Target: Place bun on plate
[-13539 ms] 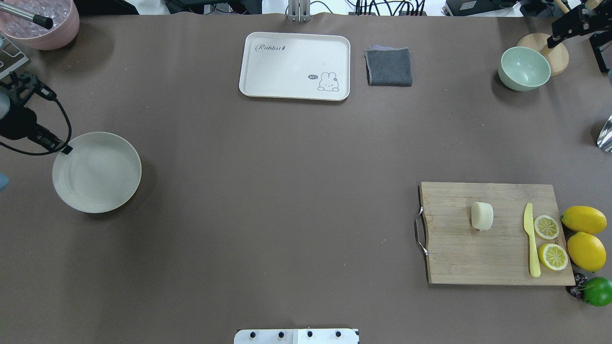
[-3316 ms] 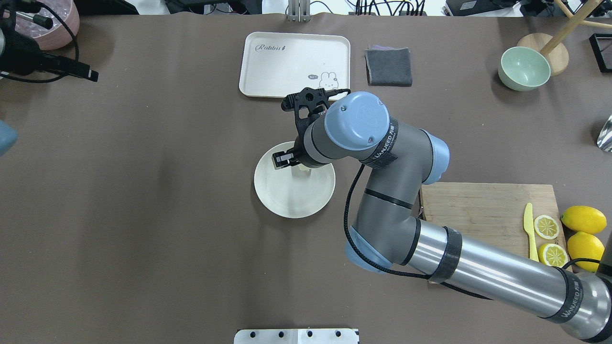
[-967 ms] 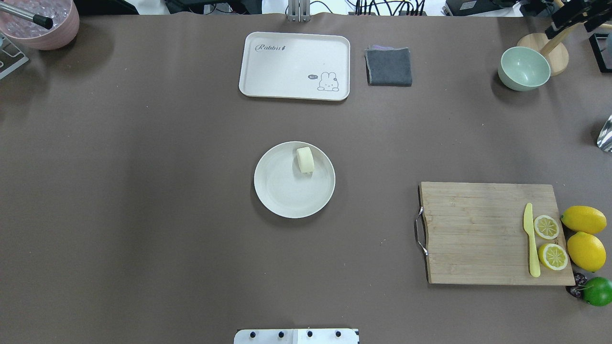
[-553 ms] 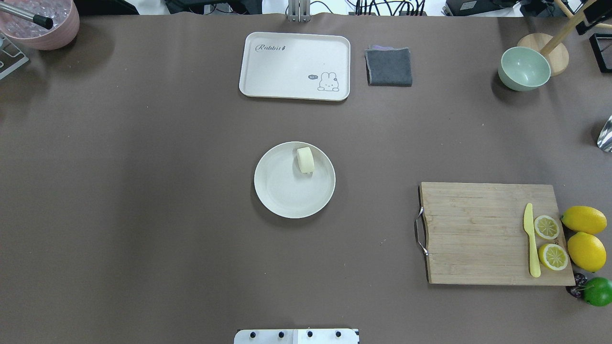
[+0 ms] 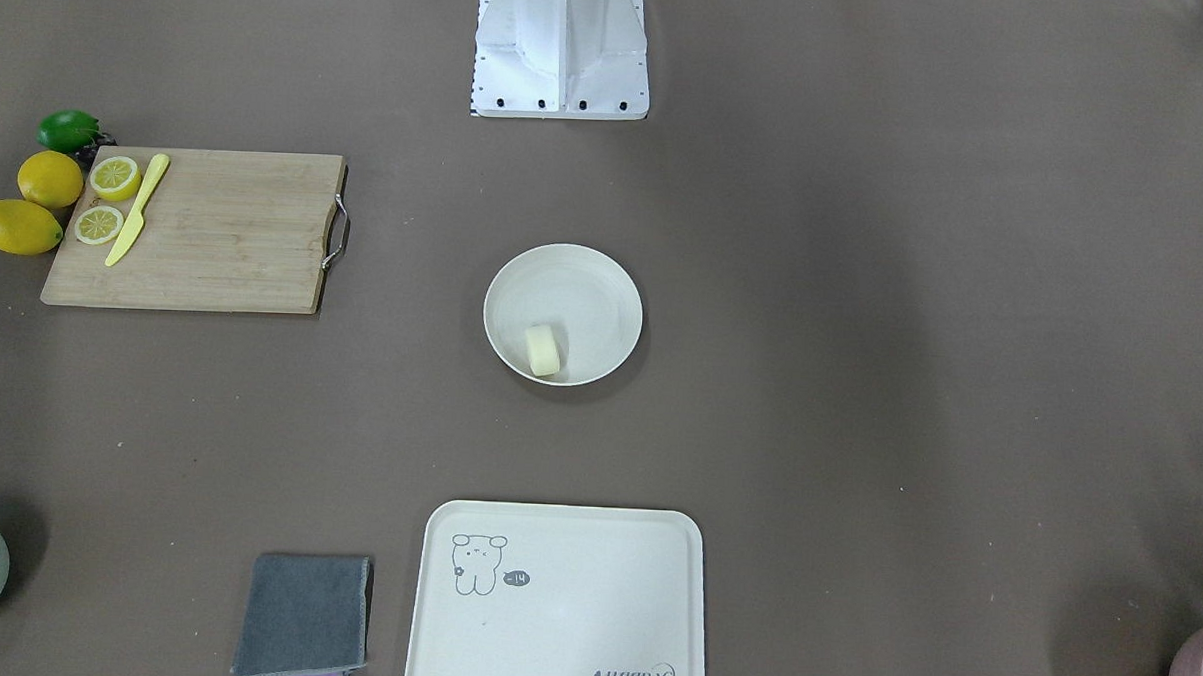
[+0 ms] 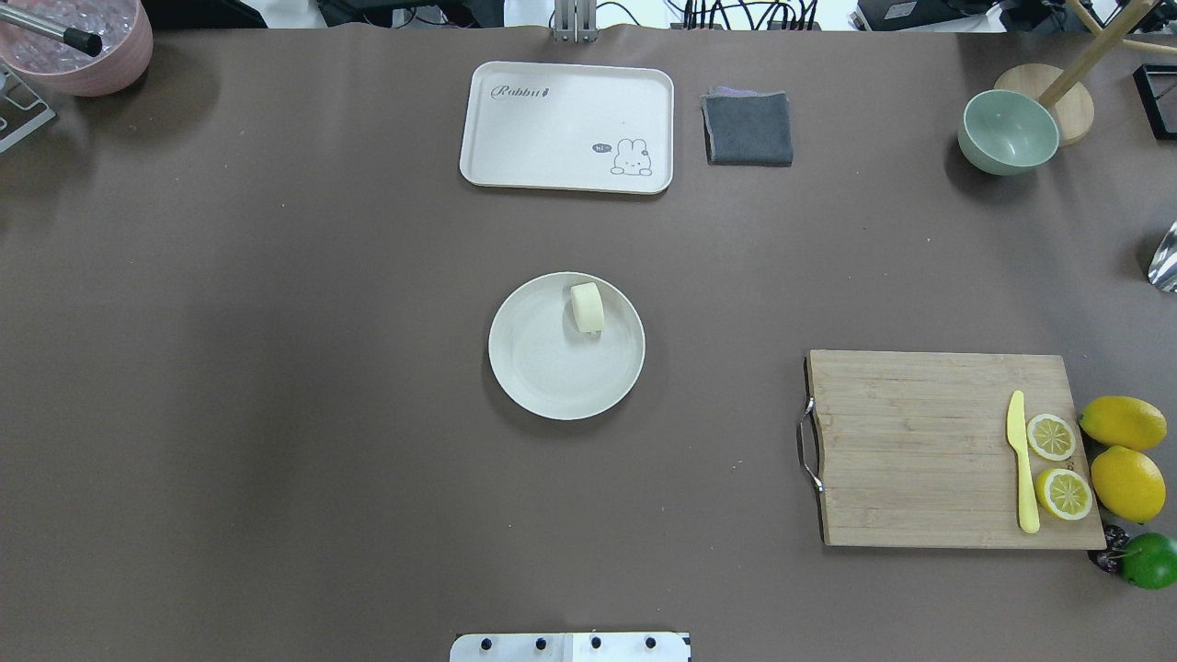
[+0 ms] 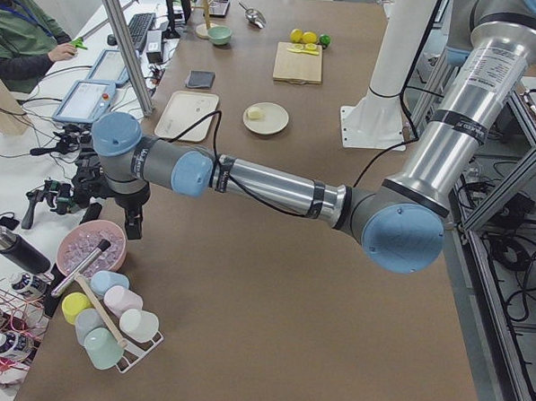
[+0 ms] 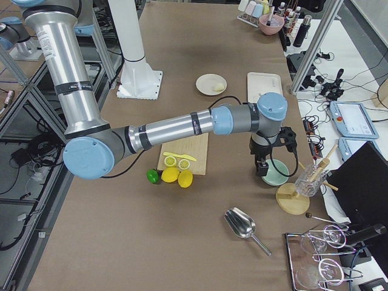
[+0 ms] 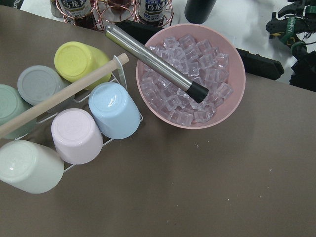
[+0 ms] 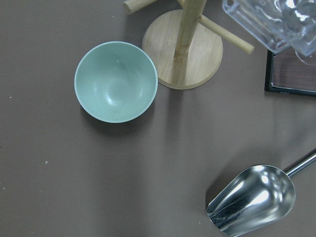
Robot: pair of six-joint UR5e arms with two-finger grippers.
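From the front, the tray (image 5: 572, 597) read "Rabbit"; the bun (image 5: 542, 351), a smooth pale cream stub, lay inside the plate (image 5: 604, 278) by its rim. In the side views, the left hand (image 7: 113, 212) and right hand (image 8: 264, 167) hung well apart from it, their grip, open or closed, impossible to tell.

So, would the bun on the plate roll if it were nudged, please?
Possibly: the bun looks rounded, so it could roll. It sits near the raised rim of the plate, which would likely stop it. Its smooth surface may slip between jaws.
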